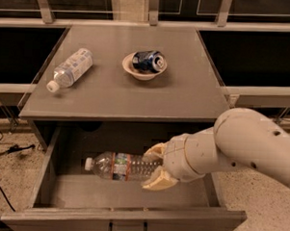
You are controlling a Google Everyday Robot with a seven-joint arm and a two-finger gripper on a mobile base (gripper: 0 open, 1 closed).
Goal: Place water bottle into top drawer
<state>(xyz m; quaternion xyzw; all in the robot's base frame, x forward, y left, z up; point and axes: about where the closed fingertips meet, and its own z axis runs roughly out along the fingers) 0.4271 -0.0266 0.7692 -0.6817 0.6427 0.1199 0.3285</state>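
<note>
Gripper (155, 167) first: low inside the open drawer (83, 194), below the front edge of the counter (136, 100), a little toward its right front corner, and clamped from back and front on the base end of the bottle (118, 166). Lying on its side in that grip, cap pointing left toward the drawer's left wall, body reaching out left of the gripper and over the middle of the drawer floor. Cannot tell whether touching the floor or hanging just above it.

Judged as the placing step, close to its end: inside the drawer walls, not yet released. Next, probably: lower until resting on the floor, then spread the jaws and let go softly, since round and likely to roll. After that, lift out with care, keeping away from the front edge above.

Not part of the task: second bottle (70, 69) near the left edge, and bowl (143, 69) with can (148, 60) toward the back edge, near the middle.
</note>
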